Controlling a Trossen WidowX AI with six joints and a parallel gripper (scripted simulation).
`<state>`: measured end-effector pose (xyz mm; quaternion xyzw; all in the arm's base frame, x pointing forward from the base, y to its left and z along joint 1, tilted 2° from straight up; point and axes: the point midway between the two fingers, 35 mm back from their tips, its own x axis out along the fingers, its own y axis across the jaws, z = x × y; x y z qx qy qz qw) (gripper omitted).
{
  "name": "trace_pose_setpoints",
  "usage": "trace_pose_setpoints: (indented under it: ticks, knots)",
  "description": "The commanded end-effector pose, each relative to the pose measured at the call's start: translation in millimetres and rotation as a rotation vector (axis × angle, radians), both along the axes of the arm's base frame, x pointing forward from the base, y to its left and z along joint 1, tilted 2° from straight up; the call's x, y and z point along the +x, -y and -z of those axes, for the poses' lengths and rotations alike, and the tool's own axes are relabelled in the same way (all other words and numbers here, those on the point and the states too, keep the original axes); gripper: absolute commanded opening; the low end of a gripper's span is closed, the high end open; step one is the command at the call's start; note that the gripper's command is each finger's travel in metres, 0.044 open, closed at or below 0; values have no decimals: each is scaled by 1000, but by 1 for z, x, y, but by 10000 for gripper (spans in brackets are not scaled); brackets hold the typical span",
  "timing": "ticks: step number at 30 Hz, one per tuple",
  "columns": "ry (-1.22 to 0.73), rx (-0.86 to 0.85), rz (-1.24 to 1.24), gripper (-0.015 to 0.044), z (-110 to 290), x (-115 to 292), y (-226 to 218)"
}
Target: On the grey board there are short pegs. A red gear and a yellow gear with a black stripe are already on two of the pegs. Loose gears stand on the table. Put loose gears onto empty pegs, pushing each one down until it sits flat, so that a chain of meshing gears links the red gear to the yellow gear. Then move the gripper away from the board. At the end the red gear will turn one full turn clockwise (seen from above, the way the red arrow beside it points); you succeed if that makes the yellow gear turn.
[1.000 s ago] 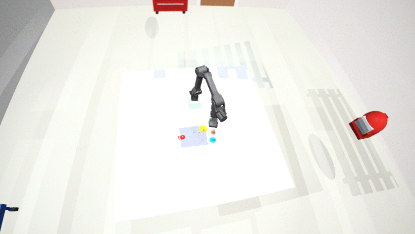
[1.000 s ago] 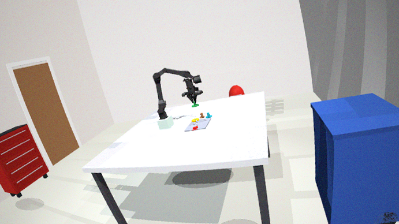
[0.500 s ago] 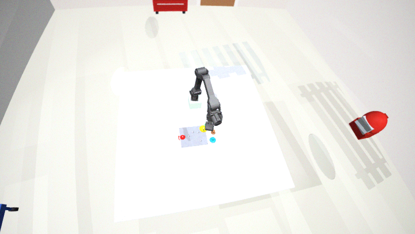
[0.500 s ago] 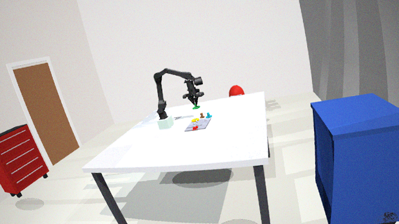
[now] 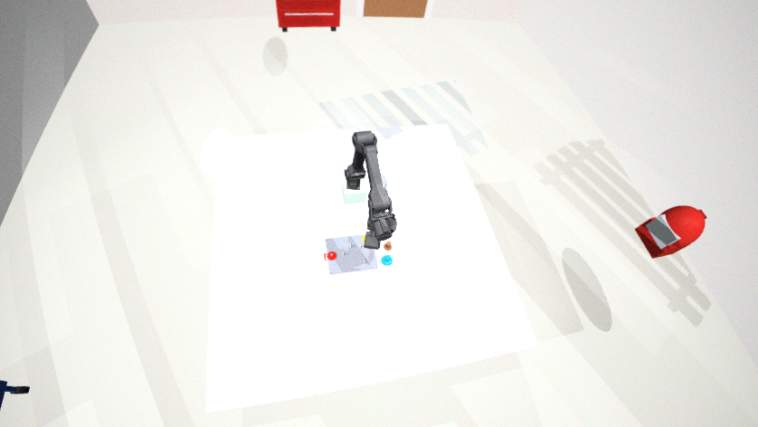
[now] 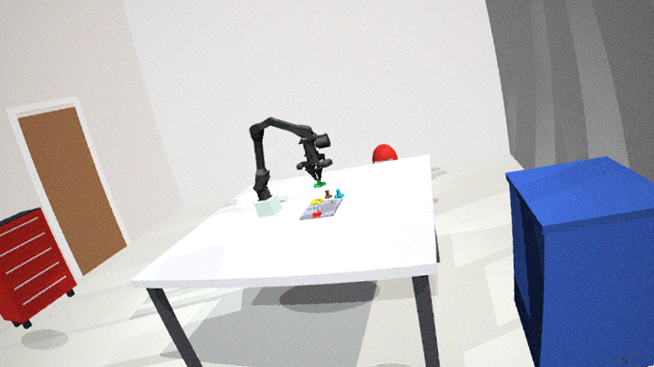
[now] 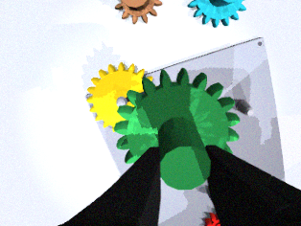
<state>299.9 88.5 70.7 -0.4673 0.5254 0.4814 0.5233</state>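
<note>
My gripper (image 5: 372,243) (image 6: 317,178) (image 7: 181,155) is shut on the knob of a green gear (image 6: 319,183) (image 7: 211,107). It holds this gear in the air over the yellow-gear side of the grey board (image 5: 339,268) (image 7: 270,148); the top view hides the gear. The yellow gear (image 6: 316,201) (image 7: 106,93) is at the board's corner, partly covered in the wrist view. The red gear (image 5: 332,257) (image 6: 317,214) (image 7: 212,221) is at the opposite side. A bare peg (image 5: 364,260) (image 7: 248,111) and several others stand between. The yellow gear's black stripe is not visible.
A brown gear (image 5: 387,246) (image 6: 327,194) (image 7: 139,9) and a cyan gear (image 5: 386,260) (image 6: 338,194) (image 7: 218,11) stand on the table (image 5: 275,328) (image 6: 270,250) beside the board. A pale green block (image 5: 354,197) (image 6: 267,207) is by the arm's base.
</note>
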Motion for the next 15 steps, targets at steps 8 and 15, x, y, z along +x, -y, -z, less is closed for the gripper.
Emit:
trace_pose_setpoints:
  ticks: [8, 15]
  knots:
    - [3, -9, 8, 0, 8, 12, 26]
    - [3, -12, 14, 0, 13, 18, 41]
